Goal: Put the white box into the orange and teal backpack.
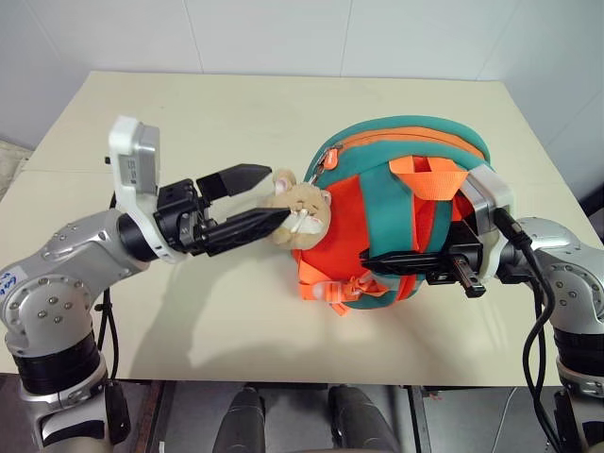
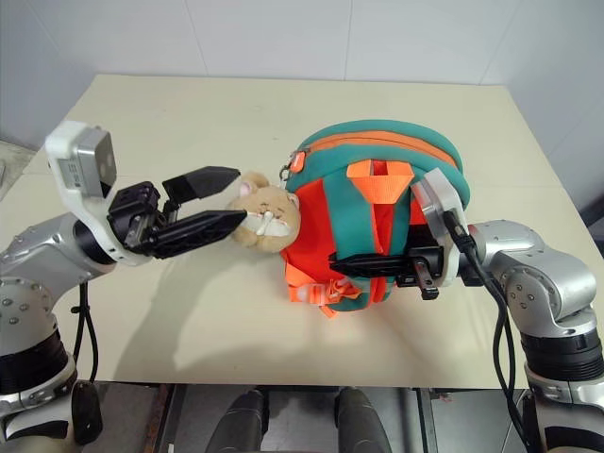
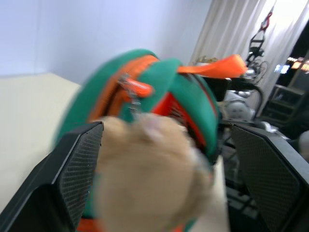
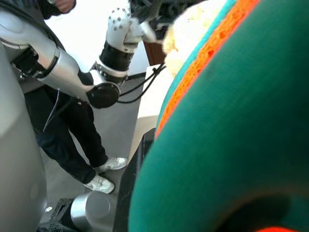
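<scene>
Left tool (image 1: 253, 200) level, released, beside plush charm (image 1: 302, 212) | right tool (image 1: 415, 261) level, clenched on backpack (image 1: 396, 189) strap

I seem to stand in a robotics lab: a bare cream table (image 1: 189, 113) meets plain white wall panels (image 1: 283, 33) at the frame's top, and my left wrist view catches pale curtains (image 3: 231, 29) beside equipment racks (image 3: 285, 96).

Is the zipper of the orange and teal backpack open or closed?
Closed: on the orange and teal backpack, the orange zipper line shows no gap.
</scene>
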Robot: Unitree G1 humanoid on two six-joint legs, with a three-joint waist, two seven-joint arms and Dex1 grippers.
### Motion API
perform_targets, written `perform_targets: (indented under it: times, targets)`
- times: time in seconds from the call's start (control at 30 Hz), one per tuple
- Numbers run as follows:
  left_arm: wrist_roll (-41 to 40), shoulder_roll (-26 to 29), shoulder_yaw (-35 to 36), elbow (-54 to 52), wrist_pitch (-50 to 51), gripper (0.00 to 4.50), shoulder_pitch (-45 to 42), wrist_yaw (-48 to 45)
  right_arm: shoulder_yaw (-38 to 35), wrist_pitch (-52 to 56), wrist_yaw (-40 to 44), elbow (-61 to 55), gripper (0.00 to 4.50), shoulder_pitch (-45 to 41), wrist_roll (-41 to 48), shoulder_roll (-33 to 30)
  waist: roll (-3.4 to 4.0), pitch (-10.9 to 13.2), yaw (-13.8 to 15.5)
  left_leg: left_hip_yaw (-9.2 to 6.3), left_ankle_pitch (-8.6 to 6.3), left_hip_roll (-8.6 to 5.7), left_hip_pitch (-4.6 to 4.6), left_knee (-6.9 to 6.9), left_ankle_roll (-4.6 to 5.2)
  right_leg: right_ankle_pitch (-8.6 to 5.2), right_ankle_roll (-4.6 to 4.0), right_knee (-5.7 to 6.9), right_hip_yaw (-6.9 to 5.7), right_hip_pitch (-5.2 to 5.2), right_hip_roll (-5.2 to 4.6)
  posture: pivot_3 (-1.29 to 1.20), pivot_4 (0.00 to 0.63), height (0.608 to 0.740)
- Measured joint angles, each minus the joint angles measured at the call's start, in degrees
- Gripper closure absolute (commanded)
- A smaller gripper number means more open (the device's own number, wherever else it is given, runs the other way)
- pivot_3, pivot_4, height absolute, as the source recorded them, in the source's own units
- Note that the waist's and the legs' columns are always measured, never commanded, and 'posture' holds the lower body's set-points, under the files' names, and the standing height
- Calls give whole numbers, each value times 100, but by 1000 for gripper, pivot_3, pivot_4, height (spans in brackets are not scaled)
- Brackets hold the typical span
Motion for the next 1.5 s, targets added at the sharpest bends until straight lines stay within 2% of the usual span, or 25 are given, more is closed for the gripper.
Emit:
perform_targets:
  times: [0.13, 0.23, 0.57, 0.7, 0.87, 1.23, 1.4, 1.5]
  targets:
    - [-19, 1, -315, -26, -33, 16, 29, 236, 0, -3, 9, 78, 4500, -23, -5, 22, 0, 0, 3, 2, 2, -1, 0, 3, 1, 6, -1, -2, 0, 0, 1, 0, 150, 740]
    - [271, 53, -814, 52, -123, 16, -41, 121, 3, -19, 27, 115, 4500, -55, -35, 45, 0, 0, 7, 2, 2, -2, 0, 3, 0, 8, -1, -6, 0, 1, 1, 0, 150, 740]
    - [1007, 317, -1372, 502, -498, 2970, -366, -445, 4, -27, 3, 141, 4500, -59, -79, 128, 0, 0, 3, 3, 2, -1, -4, -13, 1, 8, -1, -17, 2, -4, 2, 0, 150, 740]
    - [1126, 404, -1432, 668, -599, 3720, -554, -694, 4, -33, -55, 126, 4500, -54, -79, 164, 0, 0, 3, 4, 2, -1, -4, -13, 1, 8, -1, -18, 2, -3, 2, 0, 150, 740]
    - [1214, 973, -1419, 752, -637, 3830, -726, -1140, 1, -122, -73, 56, 4500, 46, -72, 232, 0, 0, -21, 5, 2, 0, -3, -21, 1, 7, -2, -18, 2, -7, 2, 0, 150, 740]
    - [1806, 2000, -1204, 1863, -934, 3830, -1357, -2084, -333, -273, -429, -76, 4500, 402, 262, 670, -1, 1, -30, 5, 2, 2, -5, -35, 1, 4, -6, -21, 2, -13, 3, 0, 150, 740]
    - [2203, 2314, -1423, 2458, -1191, 3830, -1377, -2746, -337, -273, -660, -245, 4500, 581, 325, 733, 1, 2, -72, 6, 2, 2, -4, -43, 0, 1, -9, -20, 2, -17, 3, 0, 150, 740]
    - [2614, 2518, -1796, 2873, -1507, 3831, -1339, -3284, -338, -278, -734, -307, 4500, 592, 343, 733, 1, 2, -108, 7, 2, 3, -2, -44, 0, 1, -10, -20, 1, -16, 4, 0, 150, 740]
